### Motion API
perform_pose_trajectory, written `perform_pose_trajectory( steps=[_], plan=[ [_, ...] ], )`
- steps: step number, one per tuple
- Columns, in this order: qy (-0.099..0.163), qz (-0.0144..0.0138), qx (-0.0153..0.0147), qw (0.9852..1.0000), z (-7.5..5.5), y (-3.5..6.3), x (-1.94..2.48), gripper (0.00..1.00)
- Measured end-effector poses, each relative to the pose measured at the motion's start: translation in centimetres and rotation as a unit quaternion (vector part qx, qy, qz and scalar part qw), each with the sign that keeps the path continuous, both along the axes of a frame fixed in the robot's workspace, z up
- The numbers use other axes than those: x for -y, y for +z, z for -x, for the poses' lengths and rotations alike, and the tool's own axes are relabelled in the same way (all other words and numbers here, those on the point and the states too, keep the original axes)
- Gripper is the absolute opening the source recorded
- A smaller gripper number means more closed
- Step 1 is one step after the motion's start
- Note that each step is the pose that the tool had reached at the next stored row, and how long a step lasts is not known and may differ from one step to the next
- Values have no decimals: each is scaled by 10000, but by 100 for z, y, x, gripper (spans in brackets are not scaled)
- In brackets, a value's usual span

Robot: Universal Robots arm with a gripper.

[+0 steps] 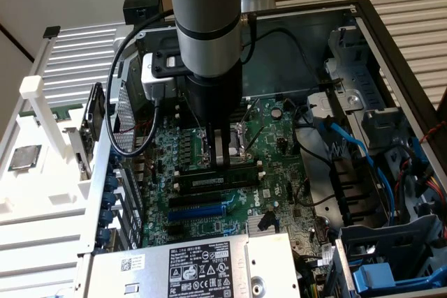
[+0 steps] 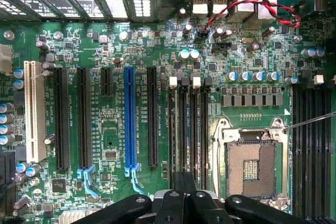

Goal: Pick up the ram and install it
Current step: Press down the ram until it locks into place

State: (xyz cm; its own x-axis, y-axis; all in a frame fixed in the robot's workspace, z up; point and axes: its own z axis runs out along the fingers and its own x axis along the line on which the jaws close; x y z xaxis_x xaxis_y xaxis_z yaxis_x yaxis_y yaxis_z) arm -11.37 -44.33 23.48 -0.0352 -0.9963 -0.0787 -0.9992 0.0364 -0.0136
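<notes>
Inside the open computer case (image 1: 391,40), the green motherboard (image 1: 209,193) lies under the grey robot arm (image 1: 206,19). The arm reaches straight down over the board's middle, beside the empty processor socket (image 2: 252,169). Its hand (image 1: 222,162) is closed, fingertips pressed onto the ram (image 1: 216,178), a dark stick lying along a memory slot (image 2: 181,129) between white end clips.

The motherboard (image 2: 110,145) is dark green, dotted with silver-topped capacitors. One long slot (image 2: 129,119) is bright blue, another (image 2: 34,111) white, the rest black. The ram (image 1: 220,178) is dark green with a pale label. The end effector (image 1: 222,155) is black.
</notes>
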Motion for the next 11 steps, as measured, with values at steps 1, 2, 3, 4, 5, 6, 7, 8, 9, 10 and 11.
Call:
perform_pose_trajectory(
  steps=[1,2,3,4,5,6,7,8,9,10,11],
  plan=[
    [0,2,0,10000,0,-3,0,10],
    [0,4,0,10000,0,-4,0,10],
    [0,6,0,10000,0,-5,0,10],
    [0,7,0,10000,0,-7,0,10],
    [0,8,1,10000,0,-11,-1,10],
    [0,11,0,10000,0,-14,0,10],
    [0,12,1,10000,0,-19,-1,10],
    [0,15,0,10000,0,-21,0,10],
    [0,17,0,10000,0,-23,0,10],
    [0,18,0,10000,0,-26,0,10],
    [0,19,1,10000,0,-30,0,10]
  ],
)
